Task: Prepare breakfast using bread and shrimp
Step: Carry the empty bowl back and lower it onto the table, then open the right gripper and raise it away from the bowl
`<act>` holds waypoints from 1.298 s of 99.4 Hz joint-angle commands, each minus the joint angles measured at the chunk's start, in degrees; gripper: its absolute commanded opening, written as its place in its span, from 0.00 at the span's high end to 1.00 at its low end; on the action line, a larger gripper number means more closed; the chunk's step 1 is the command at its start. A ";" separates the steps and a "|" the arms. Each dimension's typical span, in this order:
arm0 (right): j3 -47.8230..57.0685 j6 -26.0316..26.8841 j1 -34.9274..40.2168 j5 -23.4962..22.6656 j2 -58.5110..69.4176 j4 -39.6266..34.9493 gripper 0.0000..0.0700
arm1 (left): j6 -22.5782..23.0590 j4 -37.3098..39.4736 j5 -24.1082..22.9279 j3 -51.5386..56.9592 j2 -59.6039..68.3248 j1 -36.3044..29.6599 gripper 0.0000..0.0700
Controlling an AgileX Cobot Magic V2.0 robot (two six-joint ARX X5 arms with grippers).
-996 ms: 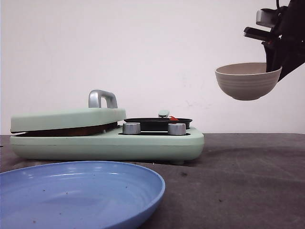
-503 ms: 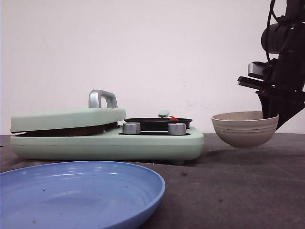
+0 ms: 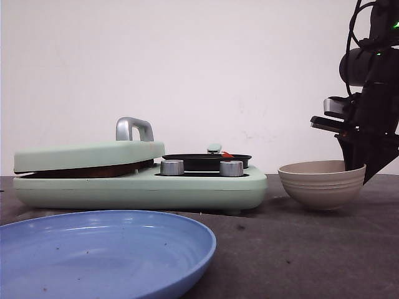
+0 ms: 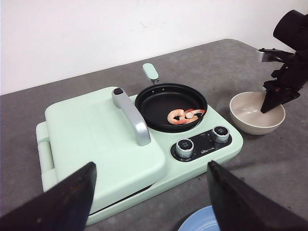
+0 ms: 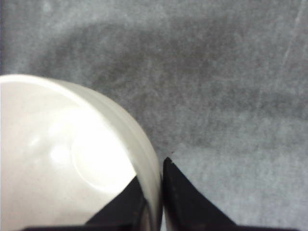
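Right hand pinches bowl rim, one finger inside, one outside; bowl on table beside cooker. Left hand spread wide, holding nothing. Shrimp in black pan. Bread not visible. Blue plate nearest.

**Plain wall, dark counter**

A bare, off-white wall fills the space behind the scene, smooth and unbroken apart from a few faint scuff marks low down toward its right part. It meets the counter in a straight horizontal line. The counter is covered in a dark grey, matte material with a slightly mottled, felt-like texture; in the right wrist view its surface shows soft lighter and darker patches and thin pale streaks. Light is even and diffuse, coming from above, leaving only soft shadows on the grey surface. In the left wrist view the counter's far edge runs against the same pale wall.
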 commanded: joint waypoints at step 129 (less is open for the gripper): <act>1.07 -5.03 -0.31 1.22 -9.92 2.36 0.58 | -0.07 0.74 0.09 0.31 0.26 -0.15 0.44</act>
